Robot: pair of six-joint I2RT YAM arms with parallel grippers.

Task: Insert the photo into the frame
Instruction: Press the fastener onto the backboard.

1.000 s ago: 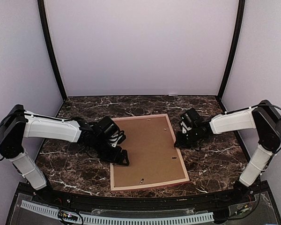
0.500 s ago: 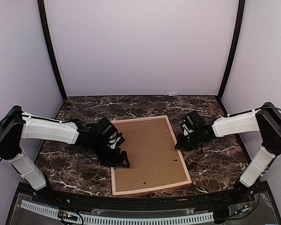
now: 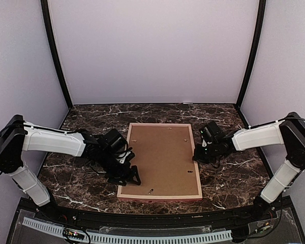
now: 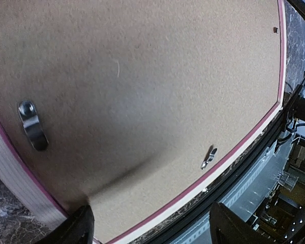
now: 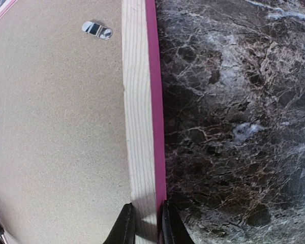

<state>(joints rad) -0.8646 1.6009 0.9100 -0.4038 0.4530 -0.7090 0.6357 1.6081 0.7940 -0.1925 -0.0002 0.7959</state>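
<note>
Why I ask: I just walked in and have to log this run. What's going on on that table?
The frame lies face down on the marble table, its brown backing board up, with metal tabs on it. The right gripper is pinched on the frame's right rail. The left gripper hangs open over the near left corner, gripping nothing. The photo is not visible in any view, so whether it is already inside cannot be told.

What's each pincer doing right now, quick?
Left pincer: open, holding nothing.
Right pincer: closed on the frame edge.
</note>
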